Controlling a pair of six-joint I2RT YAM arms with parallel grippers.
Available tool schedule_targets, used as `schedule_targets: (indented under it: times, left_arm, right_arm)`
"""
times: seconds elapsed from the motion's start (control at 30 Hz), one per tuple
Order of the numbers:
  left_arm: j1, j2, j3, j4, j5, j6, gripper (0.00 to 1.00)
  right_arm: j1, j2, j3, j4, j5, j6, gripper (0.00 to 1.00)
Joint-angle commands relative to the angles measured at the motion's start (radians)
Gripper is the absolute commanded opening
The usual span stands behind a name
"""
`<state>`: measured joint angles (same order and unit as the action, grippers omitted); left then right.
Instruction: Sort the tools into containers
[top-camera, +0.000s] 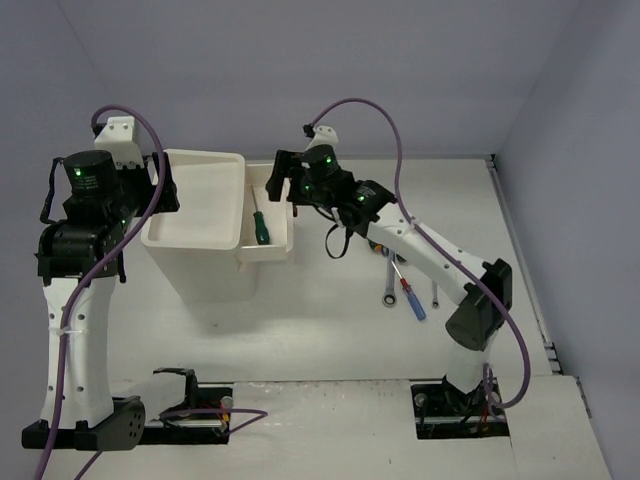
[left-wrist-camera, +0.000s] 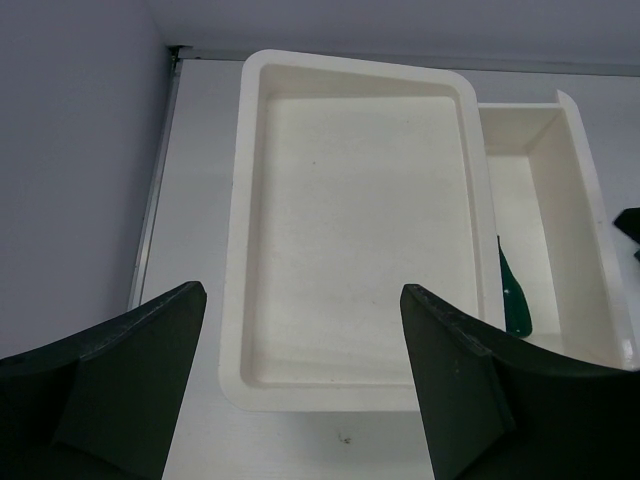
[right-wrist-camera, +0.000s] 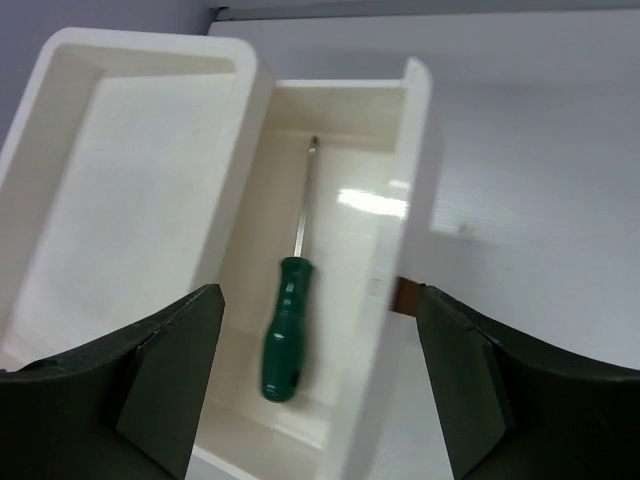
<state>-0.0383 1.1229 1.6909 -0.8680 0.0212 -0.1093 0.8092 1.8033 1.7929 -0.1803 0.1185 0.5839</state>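
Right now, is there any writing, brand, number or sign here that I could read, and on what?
No text can be read.
The white box, its open drawer and the green-handled screwdriver show no lettering.
The loose tools on the table are too small to tell any markings.

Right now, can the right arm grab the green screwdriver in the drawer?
Probably yes. The right gripper hangs open just above the drawer, and the green screwdriver lies uncovered inside it. The narrow drawer walls might make it a tight fit, though.
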Motion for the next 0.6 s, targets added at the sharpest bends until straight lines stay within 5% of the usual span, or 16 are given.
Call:
schedule_targets:
  times: [0.0,0.27,0.57]
  left_arm:
    - [-0.003,0.000,0.046,0.038,-0.007,-0.008,0.75]
    - [-0.006,0.013,0.046,0.038,0.013,-0.008,0.75]
    - [-0.010,0.013,0.046,0.038,0.016,-0.004,0.75]
  right_arm:
    - [-0.111,-0.179,-0.135,0.035,0.071,-0.214,0.73]
    - [-0.388,-0.195,-0.393,0.024,-0.087,-0.357,0.65]
    - [-0.426,0.012,-0.376,-0.002,-0.164,-0.464,0.61]
